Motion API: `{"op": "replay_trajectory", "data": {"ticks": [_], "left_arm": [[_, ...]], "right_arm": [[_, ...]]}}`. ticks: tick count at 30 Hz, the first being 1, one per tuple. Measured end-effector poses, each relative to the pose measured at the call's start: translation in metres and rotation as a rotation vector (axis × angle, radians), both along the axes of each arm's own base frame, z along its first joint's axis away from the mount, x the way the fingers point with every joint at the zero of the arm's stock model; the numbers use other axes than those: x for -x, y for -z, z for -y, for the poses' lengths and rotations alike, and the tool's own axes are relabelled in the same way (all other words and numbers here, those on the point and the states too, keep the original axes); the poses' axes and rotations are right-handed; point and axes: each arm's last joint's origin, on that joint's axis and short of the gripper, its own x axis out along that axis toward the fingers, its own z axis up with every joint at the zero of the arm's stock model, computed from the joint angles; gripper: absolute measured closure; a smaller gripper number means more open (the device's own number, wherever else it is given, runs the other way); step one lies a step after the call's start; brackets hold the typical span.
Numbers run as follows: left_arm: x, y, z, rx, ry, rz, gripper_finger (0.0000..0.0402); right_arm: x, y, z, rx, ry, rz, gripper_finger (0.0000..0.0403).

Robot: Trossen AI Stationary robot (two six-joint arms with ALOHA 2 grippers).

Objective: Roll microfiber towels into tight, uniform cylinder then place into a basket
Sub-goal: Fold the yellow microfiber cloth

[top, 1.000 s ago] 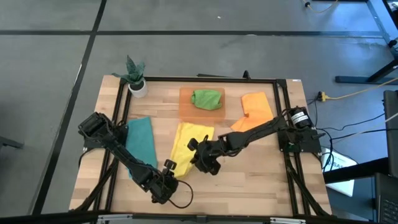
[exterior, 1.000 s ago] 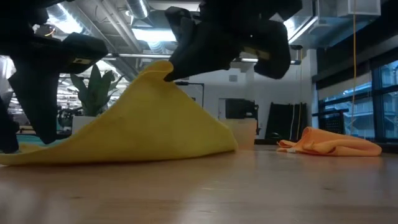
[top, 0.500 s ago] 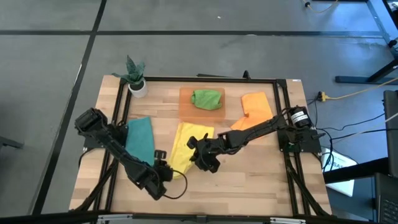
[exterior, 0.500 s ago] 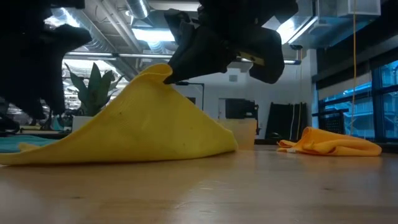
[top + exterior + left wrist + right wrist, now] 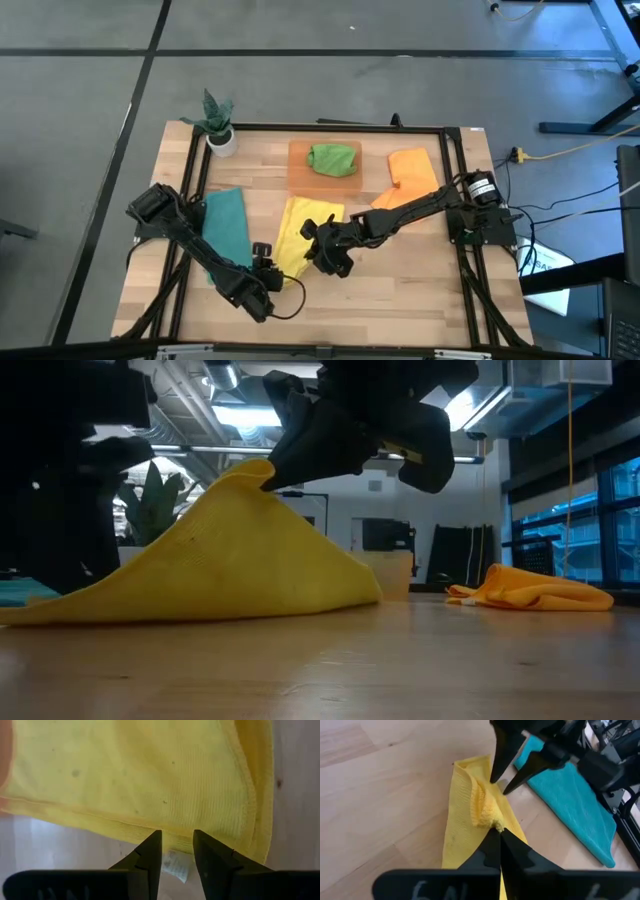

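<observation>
Right gripper (image 5: 496, 831) was clamped shut on a pinched ridge of the yellow towel (image 5: 290, 240), lifting that fold off the table (image 5: 420, 290) so the cloth tented up under it in the low view (image 5: 230, 560). The rest of the towel draped down from the pinch and lay on the wood.

Left gripper (image 5: 177, 851) sat just beyond that pinch, at the towel's near hem, fingers (image 5: 150, 855) spread apart with nothing between them; a small white tag (image 5: 175, 865) showed in the gap, hem right at the tips. From the right wrist view its two tips (image 5: 505, 765) pointed down at the yellow fold, not gripping it.

Past the left gripper, the teal towel (image 5: 226, 222) lay flat beside the left arm, just next to the yellow one.

Farther from both grippers: the orange basket (image 5: 325, 168) with the green towel (image 5: 334, 158) bundled in it, and an orange towel (image 5: 412, 172) crumpled beside the basket, near the right arm's base. Potted plant (image 5: 219, 122) at the far corner.
</observation>
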Motion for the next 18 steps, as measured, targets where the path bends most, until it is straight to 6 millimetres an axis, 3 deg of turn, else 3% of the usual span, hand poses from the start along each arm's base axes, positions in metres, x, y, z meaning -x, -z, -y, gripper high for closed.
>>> {"op": "replay_trajectory", "data": {"ticks": [11,18], "left_arm": [[-0.005,0.005,0.005,0.033,0.002,0.035,0.0299],[-0.006,0.005,0.006,0.056,0.004,0.029,0.0301]], "right_arm": [[-0.009,-0.007,0.015,-0.059,-0.058,0.088,0.0403],[-0.017,0.005,0.022,-0.107,-0.127,0.105,0.0403]]}}
